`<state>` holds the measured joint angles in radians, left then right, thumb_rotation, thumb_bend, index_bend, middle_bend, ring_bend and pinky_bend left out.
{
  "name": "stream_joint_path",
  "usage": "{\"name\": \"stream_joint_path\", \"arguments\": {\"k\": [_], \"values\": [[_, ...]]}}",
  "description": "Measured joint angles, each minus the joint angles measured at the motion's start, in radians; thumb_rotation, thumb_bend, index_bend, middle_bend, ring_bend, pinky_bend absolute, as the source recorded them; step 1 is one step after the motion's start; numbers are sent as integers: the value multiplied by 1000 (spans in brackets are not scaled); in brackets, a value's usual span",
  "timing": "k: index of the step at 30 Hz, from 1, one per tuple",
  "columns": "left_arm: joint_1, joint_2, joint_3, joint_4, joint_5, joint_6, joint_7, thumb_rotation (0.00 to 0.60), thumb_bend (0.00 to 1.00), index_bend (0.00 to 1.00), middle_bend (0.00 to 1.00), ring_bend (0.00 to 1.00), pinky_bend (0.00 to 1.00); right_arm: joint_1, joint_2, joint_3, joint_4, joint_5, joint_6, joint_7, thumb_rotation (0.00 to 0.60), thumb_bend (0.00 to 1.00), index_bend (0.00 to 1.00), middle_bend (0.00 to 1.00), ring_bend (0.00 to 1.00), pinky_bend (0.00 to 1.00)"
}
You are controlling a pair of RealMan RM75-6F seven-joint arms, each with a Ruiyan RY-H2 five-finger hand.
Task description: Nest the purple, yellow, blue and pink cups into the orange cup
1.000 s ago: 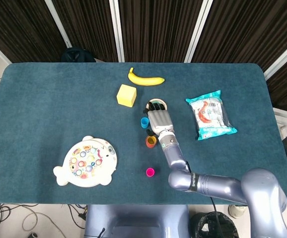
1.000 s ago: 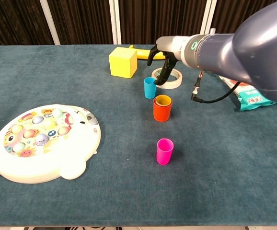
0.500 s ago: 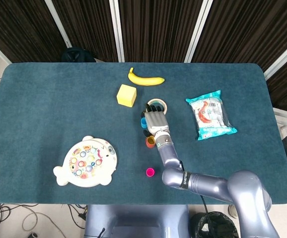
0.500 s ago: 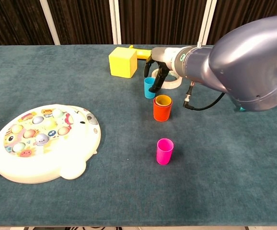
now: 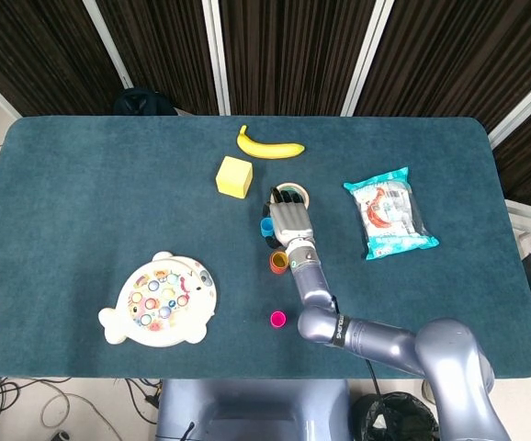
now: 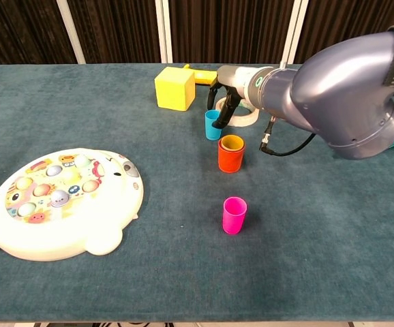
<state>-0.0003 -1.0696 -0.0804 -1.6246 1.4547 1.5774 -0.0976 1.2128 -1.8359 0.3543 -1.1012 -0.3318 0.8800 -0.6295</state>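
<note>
while robot hand (image 6: 223, 102) hovers | blue cup (image 6: 213, 125) between thumb and fingers

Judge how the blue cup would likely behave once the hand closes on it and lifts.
The blue cup looks like small thin plastic, so probably light and stiff. It stands upright, taller than wide, so a sideways nudge from the right hand could tip it. Its smooth, glossy wall may slip in a loose pinch.
</note>
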Motion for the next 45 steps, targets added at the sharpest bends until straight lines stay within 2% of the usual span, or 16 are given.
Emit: {"name": "stream_joint_path", "arguments": {"k": [11,33,45], "values": [[0,0,-2,1,-3,-2,-7,600,304,40,53,0,0,10,-22,24,39,-14,-6,1,600,397,384,0,77,113],[-2,-1,-2,3,-4,-6,-10,600,304,41,53,0,0,9,-48,37,85,-18,-27,-11,600,398,439,0,79,119],[-2,-1,-1,2,-4,-6,-7,600,305,41,53,0,0,4,-56,47,110,-27,-42,-4,600,397,465,0,86,413]]}}
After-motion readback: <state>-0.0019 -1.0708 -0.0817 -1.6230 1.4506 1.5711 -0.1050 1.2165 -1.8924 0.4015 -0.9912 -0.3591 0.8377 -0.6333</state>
